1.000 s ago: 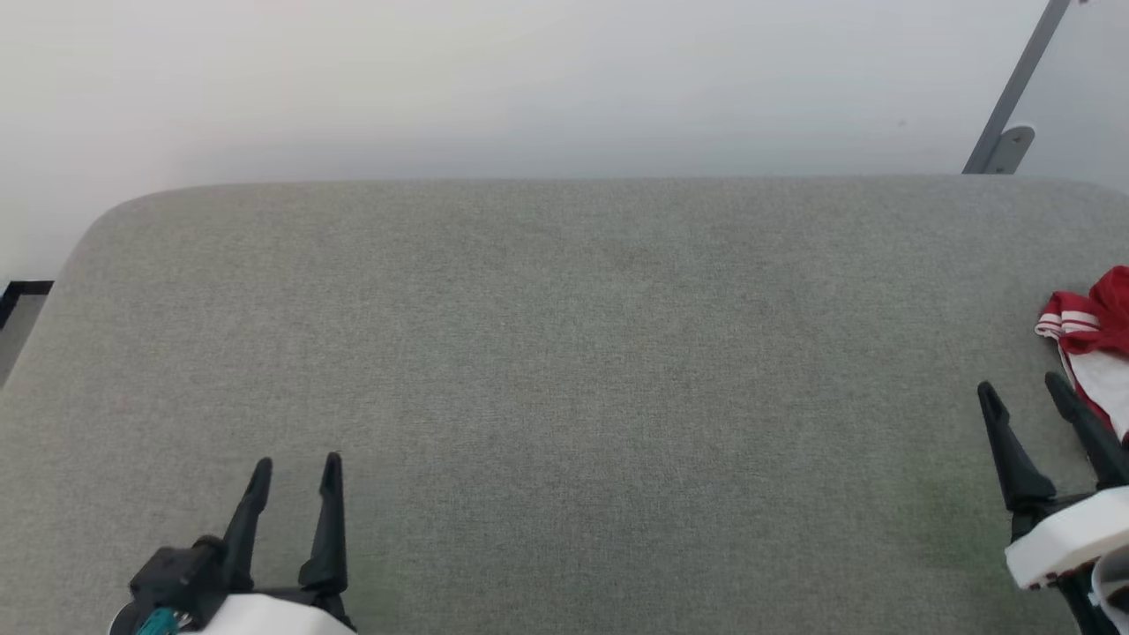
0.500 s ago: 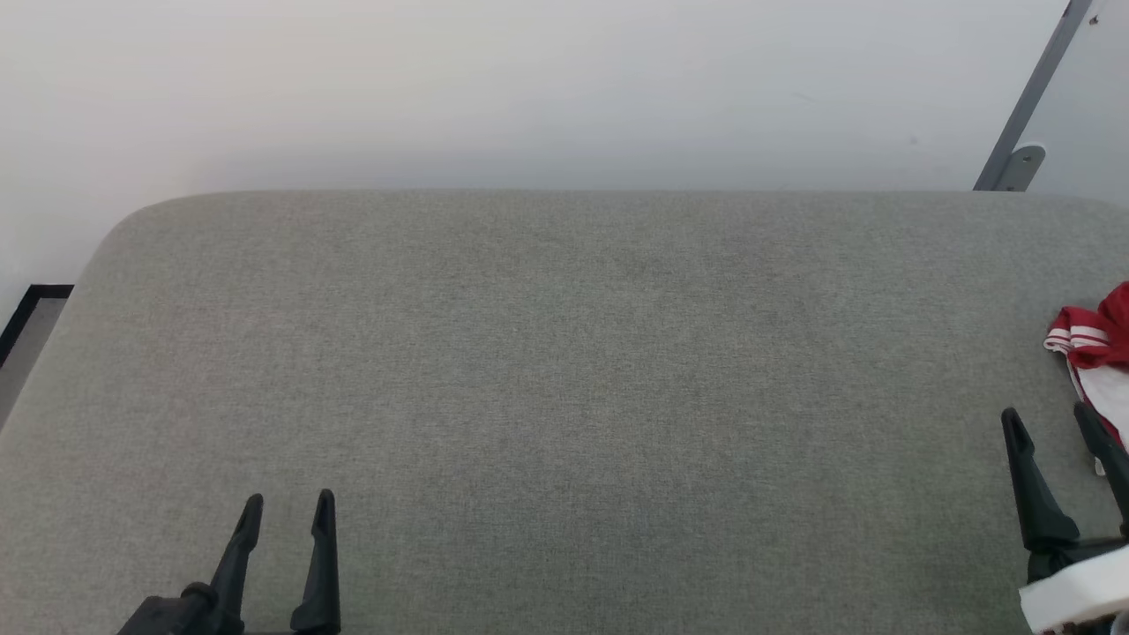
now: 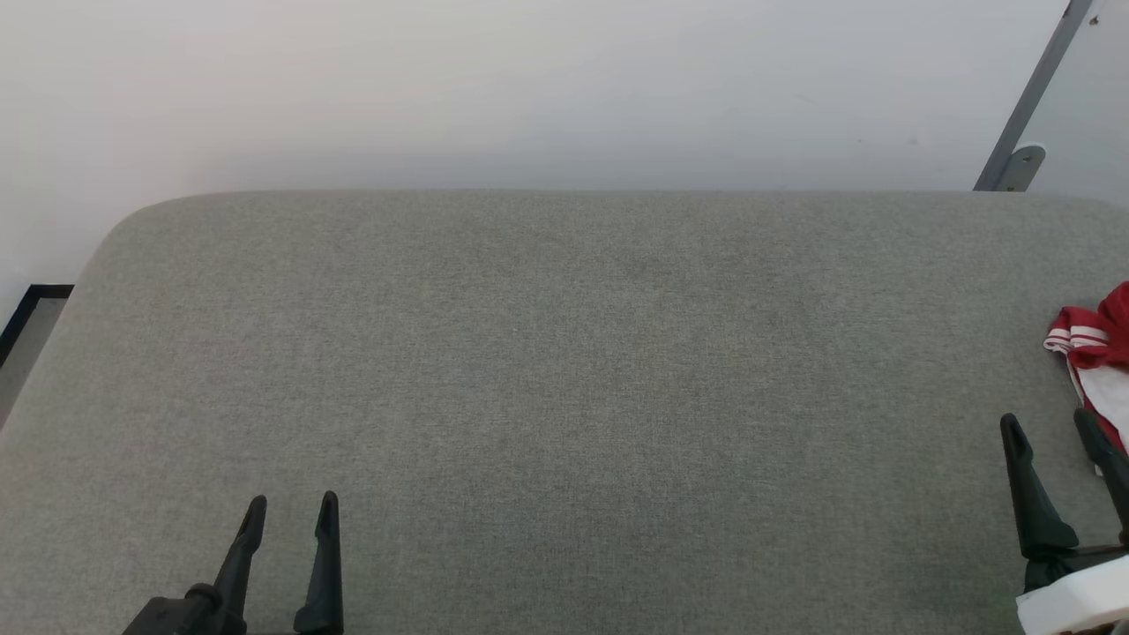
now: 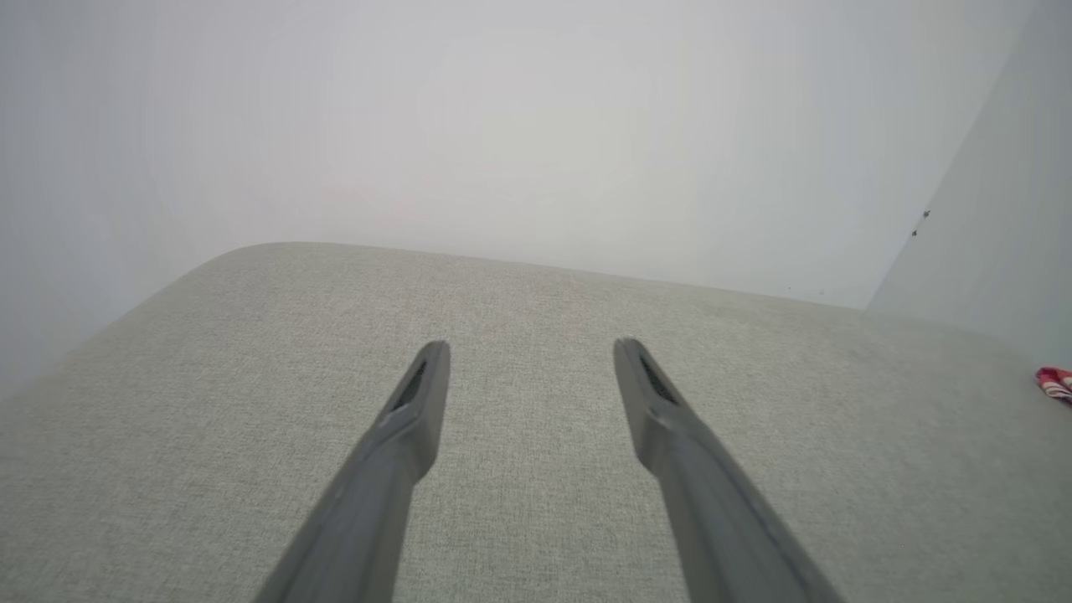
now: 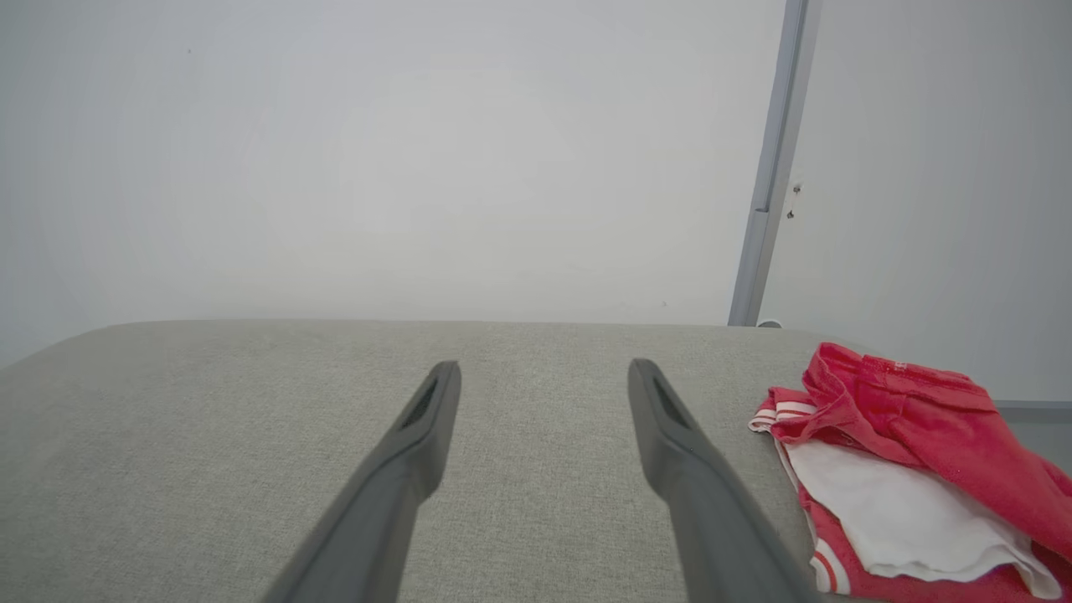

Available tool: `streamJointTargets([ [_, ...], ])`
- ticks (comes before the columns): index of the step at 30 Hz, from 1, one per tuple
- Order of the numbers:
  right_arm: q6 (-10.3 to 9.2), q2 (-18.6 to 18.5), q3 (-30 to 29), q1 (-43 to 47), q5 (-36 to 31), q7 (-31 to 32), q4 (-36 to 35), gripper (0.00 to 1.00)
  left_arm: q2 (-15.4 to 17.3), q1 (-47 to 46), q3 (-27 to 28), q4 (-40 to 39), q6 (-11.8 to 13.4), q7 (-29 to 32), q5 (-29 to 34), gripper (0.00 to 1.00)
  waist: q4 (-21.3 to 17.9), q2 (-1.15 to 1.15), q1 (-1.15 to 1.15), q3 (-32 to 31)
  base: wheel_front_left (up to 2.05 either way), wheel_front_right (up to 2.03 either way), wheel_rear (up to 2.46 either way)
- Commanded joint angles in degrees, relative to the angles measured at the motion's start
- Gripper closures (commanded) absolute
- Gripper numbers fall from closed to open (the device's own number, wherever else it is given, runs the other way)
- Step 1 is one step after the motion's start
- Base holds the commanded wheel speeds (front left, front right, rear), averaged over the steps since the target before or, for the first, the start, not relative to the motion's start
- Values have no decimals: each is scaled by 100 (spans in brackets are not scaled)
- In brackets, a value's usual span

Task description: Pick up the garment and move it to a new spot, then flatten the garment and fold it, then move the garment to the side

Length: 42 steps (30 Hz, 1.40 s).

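Garment [image 3: 1094, 339] lies crumpled at right edge of grey fabric counter [image 3: 564, 353]. Red cloth, white panel on top, striped trim at its left end. Right pincer [image 3: 1047, 419] sits just beside garment, on its near side, fingers apart, empty. Right wrist view shows gap between finger and cloth. Left pincer [image 3: 292, 501] at lower left, well apart from garment, fingers apart, empty. White wall [image 3: 529, 88] behind counter, grey post [image 3: 1028, 97] at far right.

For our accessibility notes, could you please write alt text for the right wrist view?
A crumpled red garment with a white panel lies on a grey fabric surface, just right of the open right gripper, which does not touch it. A pale wall rises behind.
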Motion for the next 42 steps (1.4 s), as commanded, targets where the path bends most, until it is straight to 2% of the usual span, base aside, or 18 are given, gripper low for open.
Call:
streamJointTargets([
  [1,-1,21,29,50,-26,46,-58,0,24,-8,11,2,3,-26,29,0,5,0,0,8,0,0,0],
  [22,-1,12,109,-81,66,44,-44,0,-22,-71,73,4,3,-26,74,0,-1,0,0,80,0,0,0],
  [23,1,12,107,-23,45,65,-40,100,-28,-20,60,14,0,0,85,100,-2,0,0,82,0,0,0],
  [29,1,222,205,65,147,90,229,100,-85,-6,23,272,2,29,-5,100,-5,0,0,85,0,0,0],
  [42,1,475,124,-157,1306,344,397,100,-54,-290,49,418,6,329,-1428,100,-26,0,0,79,0,0,0],
])
